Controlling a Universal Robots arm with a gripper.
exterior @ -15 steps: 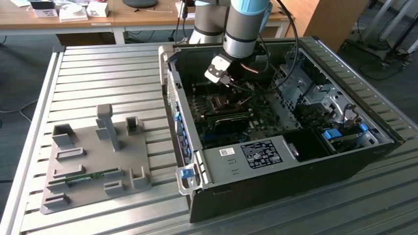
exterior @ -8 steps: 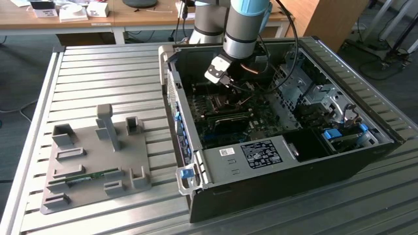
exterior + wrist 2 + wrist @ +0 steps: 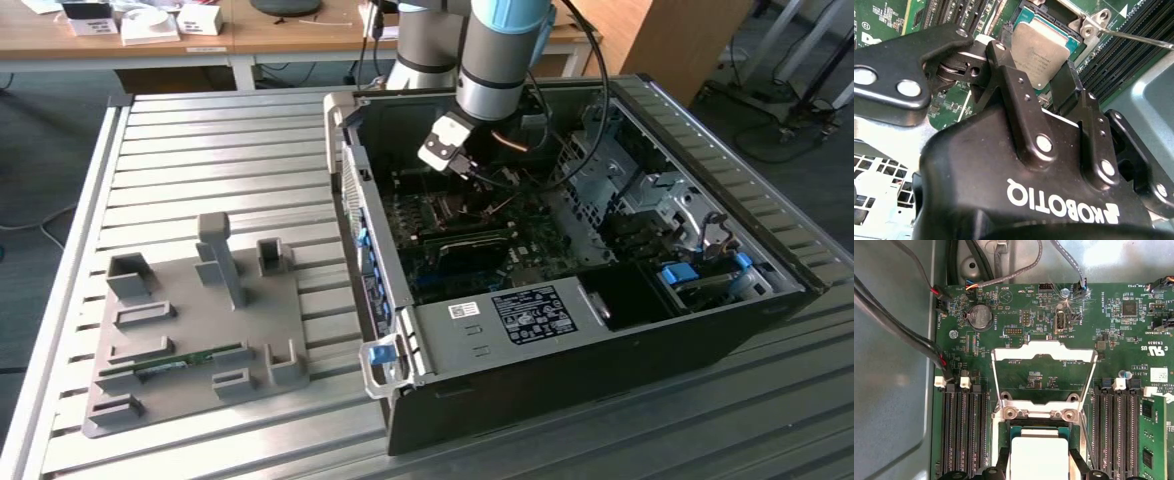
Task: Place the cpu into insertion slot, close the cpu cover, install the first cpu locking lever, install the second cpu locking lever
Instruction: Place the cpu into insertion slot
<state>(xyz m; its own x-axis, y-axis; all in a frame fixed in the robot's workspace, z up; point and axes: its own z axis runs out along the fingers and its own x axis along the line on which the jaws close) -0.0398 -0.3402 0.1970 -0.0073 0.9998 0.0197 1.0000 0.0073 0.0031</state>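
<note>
The cpu (image 3: pixel 1036 452) is a pale square chip lying flat over the insertion slot (image 3: pixel 1035 425), just below the slot's hinge screws. My gripper (image 3: pixel 1038 464) straddles it, one black finger against each side, shut on it. In the second wrist view the cpu (image 3: pixel 1041 45) shows its grey metal top between the fingertips (image 3: pixel 1003 57) of the gripper (image 3: pixel 1034 70). The cpu cover (image 3: pixel 1044 351) is swung open, its square window showing the green board behind. A thin locking lever (image 3: pixel 1136 40) sticks out beside the socket. In the exterior view the gripper (image 3: pixel 461 165) reaches down inside the computer case (image 3: pixel 561 390).
Long black memory slots (image 3: pixel 961 430) flank the socket on both sides, and one holds a green module (image 3: pixel 1153 435). Cables (image 3: pixel 914 340) run along the case wall near the board's edge. A grey fixture plate (image 3: pixel 187 320) lies on the slatted table at the exterior view's left.
</note>
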